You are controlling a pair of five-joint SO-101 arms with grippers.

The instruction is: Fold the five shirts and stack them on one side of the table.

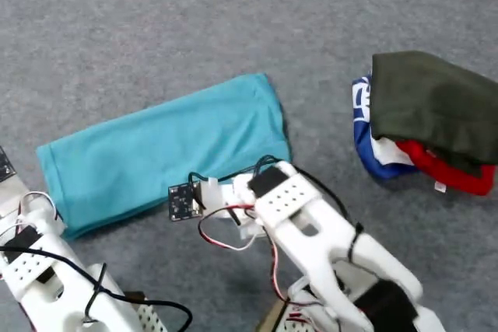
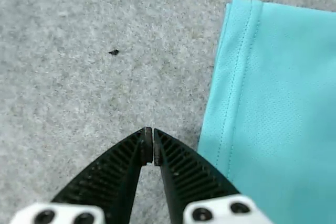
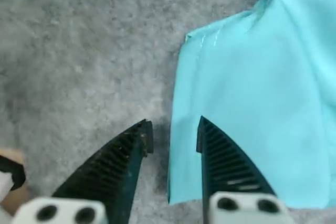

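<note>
A teal shirt (image 1: 163, 149) lies folded into a long strip across the middle left of the grey table (image 1: 156, 29). My right arm (image 1: 288, 192) stands at the strip's near edge. Its gripper (image 3: 173, 137) is open, one finger over the teal shirt (image 3: 252, 103) and the other over bare table, straddling the hem. My left arm (image 1: 31, 262) sits at the near left corner. Its gripper (image 2: 148, 148) is shut on nothing, over the table just beside the teal shirt's end (image 2: 273, 103).
At the right side lies a pile of folded shirts: an olive one (image 1: 436, 106) on top, a red one (image 1: 447, 172) and a blue-and-white one (image 1: 369, 145) beneath. Bare grey cloth stretches along the far side of the table.
</note>
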